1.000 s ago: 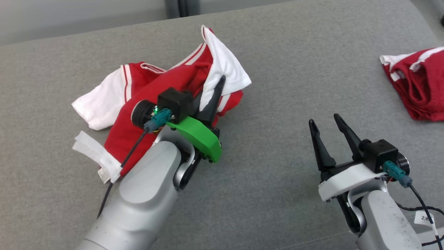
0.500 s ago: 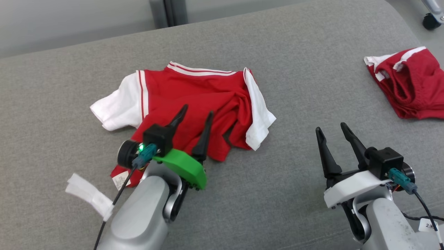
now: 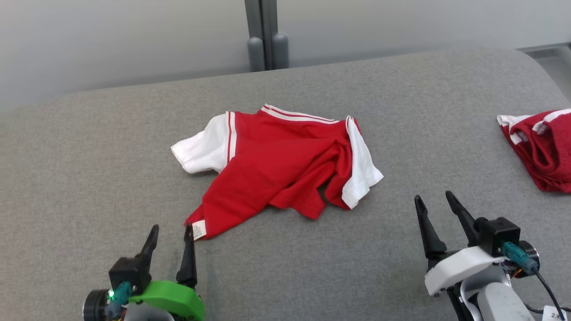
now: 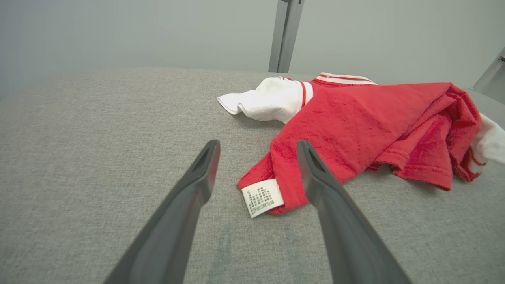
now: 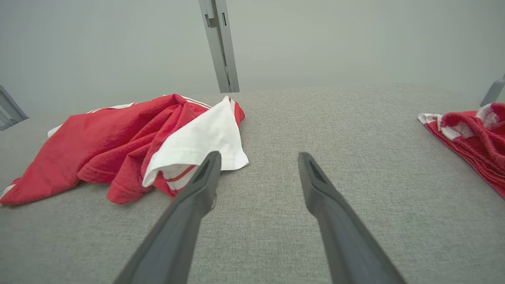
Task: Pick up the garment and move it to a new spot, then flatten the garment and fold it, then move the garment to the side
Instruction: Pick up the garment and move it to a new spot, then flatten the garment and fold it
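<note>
shirt [image 3: 276, 165] loose on the counter [image 3: 89, 156], nothing gripped

i see the shirt crumpled mid-counter, red body bunched, a white sleeve [image 3: 200, 151] out to the left and another [image 3: 361, 174] to the right. its label [image 3: 199, 229] corner lies just beside the tips of my left gripper [image 3: 171, 226], whose fingers [image 3: 187, 261] stand apart and empty. my right gripper [image 3: 432, 195] sits near the right-hand sleeve, fingers spread, holding nothing. a second garment [image 3: 542, 147] lies at the counter's far right.

Second red-and-white garment [image 3: 542, 151] at right edge of grey cushion [image 3: 89, 156]; grey post [image 3: 266, 40] behind.
</note>
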`<state>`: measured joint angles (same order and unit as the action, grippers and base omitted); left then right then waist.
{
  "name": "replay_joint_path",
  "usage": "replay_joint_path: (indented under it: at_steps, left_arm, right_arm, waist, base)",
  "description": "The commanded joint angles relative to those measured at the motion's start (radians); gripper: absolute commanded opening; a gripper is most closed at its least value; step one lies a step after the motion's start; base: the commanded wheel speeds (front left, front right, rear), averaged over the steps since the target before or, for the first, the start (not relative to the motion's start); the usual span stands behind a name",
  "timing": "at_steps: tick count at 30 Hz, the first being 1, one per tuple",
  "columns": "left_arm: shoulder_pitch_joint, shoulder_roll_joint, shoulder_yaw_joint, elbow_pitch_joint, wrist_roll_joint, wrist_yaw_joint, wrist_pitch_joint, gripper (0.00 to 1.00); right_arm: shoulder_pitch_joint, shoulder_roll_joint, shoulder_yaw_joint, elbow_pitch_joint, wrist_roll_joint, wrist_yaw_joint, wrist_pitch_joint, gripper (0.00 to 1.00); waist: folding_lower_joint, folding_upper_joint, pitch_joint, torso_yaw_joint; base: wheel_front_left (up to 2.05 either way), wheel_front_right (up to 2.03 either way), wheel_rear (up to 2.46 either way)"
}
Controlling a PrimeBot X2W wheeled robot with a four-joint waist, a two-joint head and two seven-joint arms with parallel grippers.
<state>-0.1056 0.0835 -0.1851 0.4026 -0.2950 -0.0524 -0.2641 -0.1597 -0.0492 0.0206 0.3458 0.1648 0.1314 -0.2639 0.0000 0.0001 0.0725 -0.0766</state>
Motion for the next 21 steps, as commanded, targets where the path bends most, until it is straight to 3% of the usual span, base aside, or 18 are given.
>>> replay_joint_path:
  at_steps: [1,10,21]
  left_arm:
    - [0.036,-0.007,0.02,-0.014,0.016,-0.007,0.0,1.0]
    - [0.09,-0.03,0.082,-0.039,0.048,-0.034,0.0,1.0]
    - [-0.018,-0.031,0.016,-0.067,0.002,-0.035,0.0,1.0]
  right_arm:
    - [0.025,-0.004,-0.006,0.009,-0.005,-0.002,-0.001,1.0]
    - [0.041,-0.004,-0.015,0.033,0.0,-0.002,-0.001,1.0]
    - [-0.157,-0.005,-0.016,0.122,-0.067,-0.002,-0.001,1.0]
  waist:
    - [0.0,-0.0001,-0.028,0.027]
    - [0.0,-0.0001,-0.001,0.046]
    - [0.0,-0.0001,0.146,0.095]
  base:
    - [0.0,0.0,0.0]
    - [0.0,0.0,0.0]
    - [0.0,0.0,0.0]
